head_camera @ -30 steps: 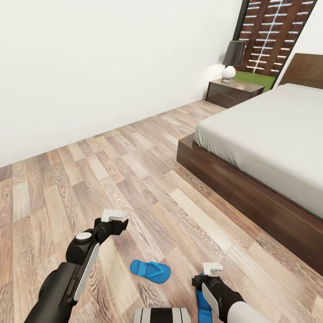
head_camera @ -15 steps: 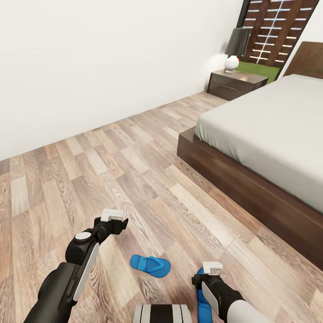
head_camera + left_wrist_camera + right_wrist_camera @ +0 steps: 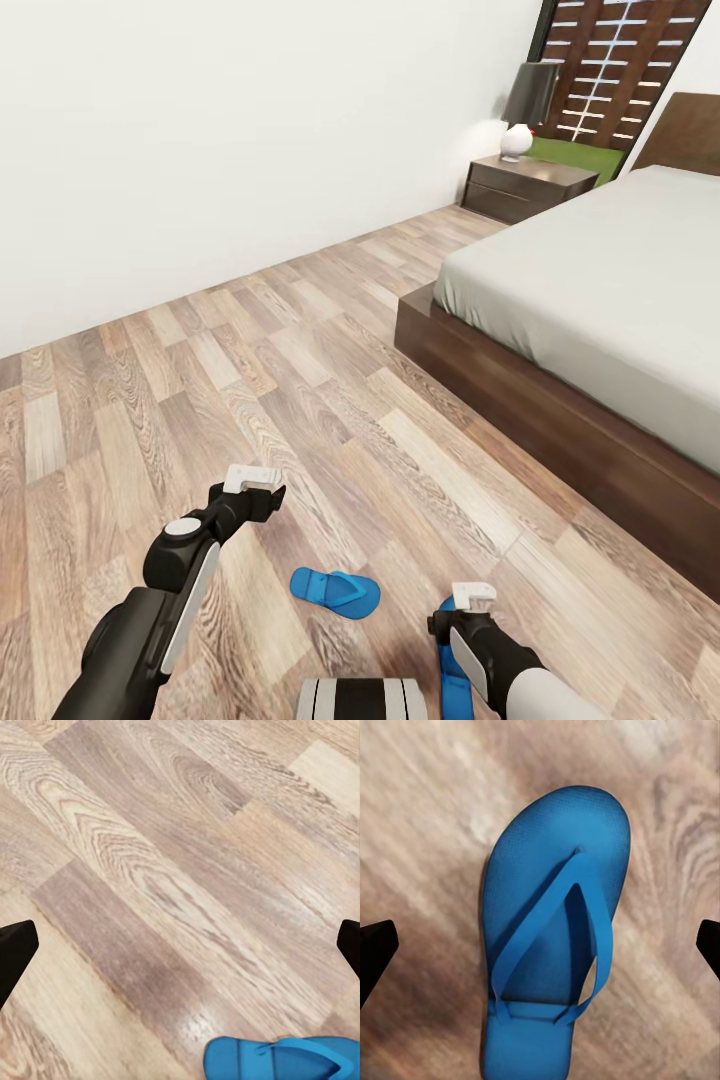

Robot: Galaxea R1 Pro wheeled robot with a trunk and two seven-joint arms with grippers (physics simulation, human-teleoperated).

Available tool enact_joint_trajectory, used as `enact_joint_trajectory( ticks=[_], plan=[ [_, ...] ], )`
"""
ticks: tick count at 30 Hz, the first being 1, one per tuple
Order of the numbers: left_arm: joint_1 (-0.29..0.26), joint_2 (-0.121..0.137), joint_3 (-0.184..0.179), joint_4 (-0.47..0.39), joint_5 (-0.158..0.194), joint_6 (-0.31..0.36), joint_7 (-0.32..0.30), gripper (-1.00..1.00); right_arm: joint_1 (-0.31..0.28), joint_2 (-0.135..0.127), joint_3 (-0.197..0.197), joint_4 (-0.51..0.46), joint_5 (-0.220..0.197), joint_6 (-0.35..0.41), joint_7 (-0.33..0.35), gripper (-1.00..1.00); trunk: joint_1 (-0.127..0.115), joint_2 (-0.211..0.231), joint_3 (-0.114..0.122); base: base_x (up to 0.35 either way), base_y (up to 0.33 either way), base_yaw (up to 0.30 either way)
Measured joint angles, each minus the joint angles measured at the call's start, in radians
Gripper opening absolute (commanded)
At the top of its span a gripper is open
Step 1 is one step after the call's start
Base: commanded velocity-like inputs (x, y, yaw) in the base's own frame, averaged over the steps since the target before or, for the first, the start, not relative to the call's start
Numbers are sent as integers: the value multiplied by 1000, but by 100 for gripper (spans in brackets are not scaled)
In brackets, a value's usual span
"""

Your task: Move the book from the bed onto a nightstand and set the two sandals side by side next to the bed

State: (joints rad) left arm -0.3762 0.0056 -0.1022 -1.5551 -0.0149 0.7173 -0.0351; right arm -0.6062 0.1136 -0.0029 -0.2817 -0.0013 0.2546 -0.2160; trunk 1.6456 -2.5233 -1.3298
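One blue sandal (image 3: 335, 590) lies on the wood floor between my two arms, and its heel end (image 3: 281, 1061) shows in the left wrist view. My left gripper (image 3: 260, 497) hangs open above bare floor just beside it, its dark fingertips (image 3: 15, 952) spread wide. The other sandal (image 3: 555, 945) lies straps up right under my right gripper (image 3: 462, 612), which is open and above it; a strip of that sandal (image 3: 450, 665) shows by the right forearm. The bed (image 3: 600, 290) stands to the right and a nightstand (image 3: 525, 185) at its head. The book is out of view.
A dark-shaded lamp with a white base (image 3: 522, 110) stands on the nightstand, in front of the window. A white wall (image 3: 200, 150) runs along the left. A wide strip of plank floor (image 3: 300, 370) runs between the wall and the bed's dark frame (image 3: 520, 420).
A second ago the whole picture shifted slightly as the camera moved. Since then, the arms and both sandals have stayed where they were.
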Motion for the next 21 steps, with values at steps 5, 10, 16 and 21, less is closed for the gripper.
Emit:
enact_joint_trajectory(
  ticks=[5, 10, 16, 21],
  plan=[
    [2, 0, 0, -2, 0, 0, 0, 100, -5, 0, 0, 0, 0, 0, 0, 100, 0, 0, -4, 0, 0, 0],
    [2, 0, -1, -3, 0, -1, 0, 100, -10, 0, 0, 1, 0, 0, 0, 100, 3, -1, -23, 0, 0, 0],
    [3, 0, -1, -3, 0, -1, 0, 100, -14, -1, 0, 0, 0, 0, 0, 100, 3, -2, -27, 0, 0, 0],
    [3, 0, -1, -4, 0, -1, 0, 100, -18, -1, 0, 0, 0, 0, 0, 100, 3, -2, -27, 0, 0, 0]
  ],
)
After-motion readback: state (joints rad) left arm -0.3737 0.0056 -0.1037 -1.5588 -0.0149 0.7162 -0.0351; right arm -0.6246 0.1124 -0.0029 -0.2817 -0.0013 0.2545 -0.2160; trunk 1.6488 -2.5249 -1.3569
